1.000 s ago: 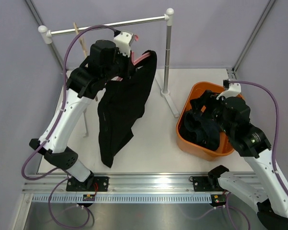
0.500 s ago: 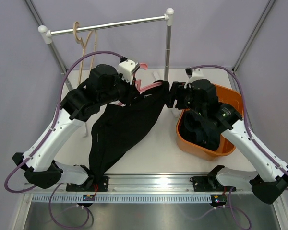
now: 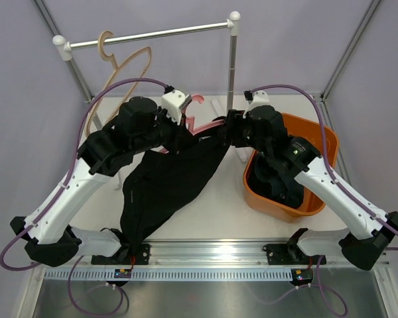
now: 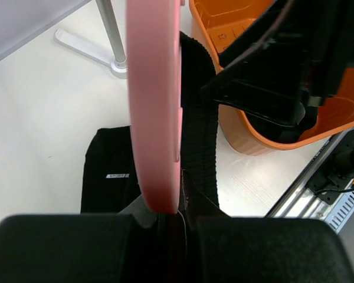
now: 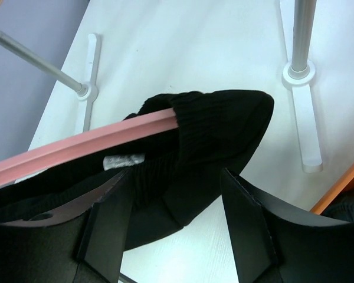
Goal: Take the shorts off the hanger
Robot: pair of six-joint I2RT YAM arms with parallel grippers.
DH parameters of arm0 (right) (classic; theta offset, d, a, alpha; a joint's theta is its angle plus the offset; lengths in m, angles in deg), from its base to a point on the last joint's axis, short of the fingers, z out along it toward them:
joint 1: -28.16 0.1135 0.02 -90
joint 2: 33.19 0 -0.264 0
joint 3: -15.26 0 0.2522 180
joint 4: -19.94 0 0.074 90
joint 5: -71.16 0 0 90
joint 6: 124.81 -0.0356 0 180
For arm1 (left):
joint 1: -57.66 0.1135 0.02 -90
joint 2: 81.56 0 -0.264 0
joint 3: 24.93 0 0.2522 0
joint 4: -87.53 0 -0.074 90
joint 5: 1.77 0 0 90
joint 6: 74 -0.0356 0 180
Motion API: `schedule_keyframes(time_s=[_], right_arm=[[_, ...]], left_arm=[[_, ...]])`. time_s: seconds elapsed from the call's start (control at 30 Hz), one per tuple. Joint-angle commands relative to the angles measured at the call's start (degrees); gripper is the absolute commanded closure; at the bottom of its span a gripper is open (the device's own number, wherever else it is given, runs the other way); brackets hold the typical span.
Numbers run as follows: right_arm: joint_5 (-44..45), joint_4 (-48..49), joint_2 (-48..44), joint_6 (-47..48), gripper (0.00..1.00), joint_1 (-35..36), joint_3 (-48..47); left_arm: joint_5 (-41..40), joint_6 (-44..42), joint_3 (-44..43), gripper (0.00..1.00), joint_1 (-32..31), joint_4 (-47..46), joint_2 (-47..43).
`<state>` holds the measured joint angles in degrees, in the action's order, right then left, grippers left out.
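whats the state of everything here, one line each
black shorts: hanging on the pink hanger
left gripper: jaws shut on the pink hanger
right gripper: jaws open around the shorts' waistband
wooden hanger: bare, on the rail
orange basket: holds dark clothing

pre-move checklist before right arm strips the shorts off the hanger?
1. Left gripper shut on hanger: ok.
2. Right gripper open: ok.
3. Waistband between right fingers: ok; contact cannot tell.
4. Shorts off hanger: not ok, waistband wraps the hanger's end.
5. Rack post apart from right gripper: ok.
6. Room in basket: cannot tell, dark cloth lies in it.
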<state>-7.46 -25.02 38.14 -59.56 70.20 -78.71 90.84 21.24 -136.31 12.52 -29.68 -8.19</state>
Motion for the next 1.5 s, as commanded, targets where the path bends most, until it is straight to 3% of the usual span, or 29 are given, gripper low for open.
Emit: schedule_keyframes(time_s=[0.0, 0.13, 0.27, 0.3, 0.37, 0.53, 0.73, 1.03, 1.27, 1.47], right_arm=[[3.12, 1.32, 1.62, -0.74, 0.34, 0.67, -3.72], [4.70, 0.44, 3.02, -0.74, 0.45, 0.67, -5.14], [7.16, 0.00, 3.11, -1.00, 0.75, 0.67, -5.93], [8.30, -0.35, 3.37, -0.82, 0.88, 0.67, -6.62], [10.06, -2.71, 4.60, -0.74, 0.99, 0.67, -8.03], [17.80, -7.99, 7.77, -0.03, 1.00, -0.20, -14.10], [13.77, -8.35, 9.00, -0.91, 1.00, -6.78, -14.19], [10.26, -8.00, 10.15, -1.96, 1.00, -8.47, -13.23], [5.33, -2.91, 4.09, -5.13, 1.00, -7.33, -2.43], [5.32, -0.53, 2.50, -6.53, 1.00, 1.54, -0.30]], left_arm=[[1.61, 0.65, -0.02, 1.00, -0.91, -4.91, -3.49], [1.08, 0.30, 0.50, 1.00, -1.44, -4.13, -4.54], [1.08, -0.05, 1.82, 1.00, -1.96, -3.60, -5.42], [0.91, -0.14, 2.08, 1.00, -2.14, -3.68, -5.86], [0.90, -0.40, 2.87, 1.00, -2.75, -3.51, -6.21], [-1.20, -0.58, 3.76, 1.00, -4.16, -2.72, -8.32], [-1.47, -0.84, 4.28, 1.00, -5.39, -1.49, -11.22], [-2.43, 0.12, 5.16, 1.00, -5.74, -2.89, -14.47], [-10.51, 3.81, 8.15, 1.00, -5.74, -9.91, -17.29], [-13.85, 7.50, 12.80, 1.00, -5.74, -19.48, -19.48]])
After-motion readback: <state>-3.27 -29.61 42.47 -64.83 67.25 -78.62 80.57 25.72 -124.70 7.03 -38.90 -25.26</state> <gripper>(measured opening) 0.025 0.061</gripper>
